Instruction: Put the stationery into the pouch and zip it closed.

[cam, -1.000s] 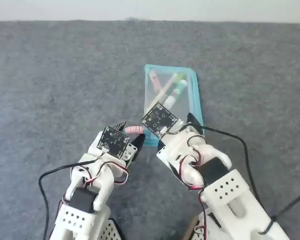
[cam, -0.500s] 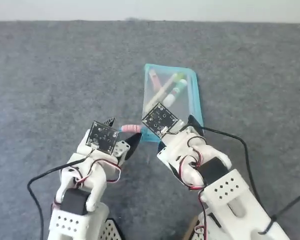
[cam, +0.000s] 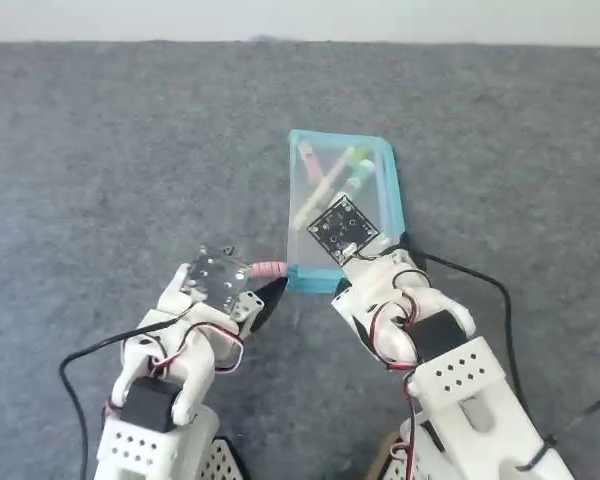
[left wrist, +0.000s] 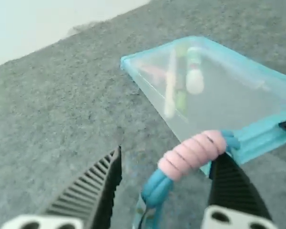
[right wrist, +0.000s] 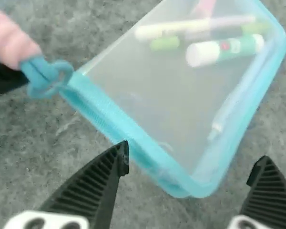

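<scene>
Pouch lies with its near end inside the wide-spread right pincer; its pink pull sits inside the gaping left pincer.

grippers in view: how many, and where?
2. The left gripper, open, has the pink zip pull between its jaws; right gripper, open, is over the pouch's near corner. None seems hidden.

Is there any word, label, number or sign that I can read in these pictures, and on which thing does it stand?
No text here can be read.
Green-and-white stick in the pouch: a label with a red mark, too blurred to read.
Camera board on an arm: tiny marks, too small to read.
</scene>
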### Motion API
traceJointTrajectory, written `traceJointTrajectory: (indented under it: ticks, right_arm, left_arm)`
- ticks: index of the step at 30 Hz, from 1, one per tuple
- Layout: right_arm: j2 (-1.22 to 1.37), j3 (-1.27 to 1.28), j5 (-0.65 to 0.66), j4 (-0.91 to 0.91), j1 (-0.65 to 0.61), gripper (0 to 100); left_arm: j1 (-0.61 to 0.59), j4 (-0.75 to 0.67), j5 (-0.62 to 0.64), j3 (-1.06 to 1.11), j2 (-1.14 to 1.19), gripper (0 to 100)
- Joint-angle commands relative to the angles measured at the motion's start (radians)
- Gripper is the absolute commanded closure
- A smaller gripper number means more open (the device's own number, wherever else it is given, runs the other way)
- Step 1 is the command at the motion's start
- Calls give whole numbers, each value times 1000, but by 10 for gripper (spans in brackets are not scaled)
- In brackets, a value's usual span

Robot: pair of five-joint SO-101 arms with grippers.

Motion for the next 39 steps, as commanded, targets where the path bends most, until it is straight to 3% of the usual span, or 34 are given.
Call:
traceJointTrajectory:
  ticks: [1, 3, 5, 10, 12, 23, 25, 31, 39]
  right_arm:
    - [-28, -12, -8, 5, 13, 614]
    - [-28, -11, -8, 5, 15, 614]
    - [-28, -8, -8, 5, 15, 614]
    - [-27, -6, -8, 5, 15, 614]
    - [-27, -6, -8, 5, 16, 614]
    - [-36, 18, -8, -4, 18, 621]
    - [-36, 18, -8, -1, 18, 681]
    - [-38, 18, -6, -4, 19, 998]
    - [-139, 25, -18, 4, 124, 991]
  left_arm:
    - [8, -61, -20, -5, 9, 848]
    - [8, -68, -6, -8, 8, 938]
    - [8, -63, 3, -18, 6, 937]
    - [6, -58, 8, -22, 8, 696]
    - [2, -58, 41, -22, 8, 667]
    - [0, -68, 32, -21, -2, 866]
    - [-2, -68, 32, -25, -2, 906]
    - [-2, -83, 31, -36, -2, 987]
    - [-2, -98, 29, -41, -2, 987]
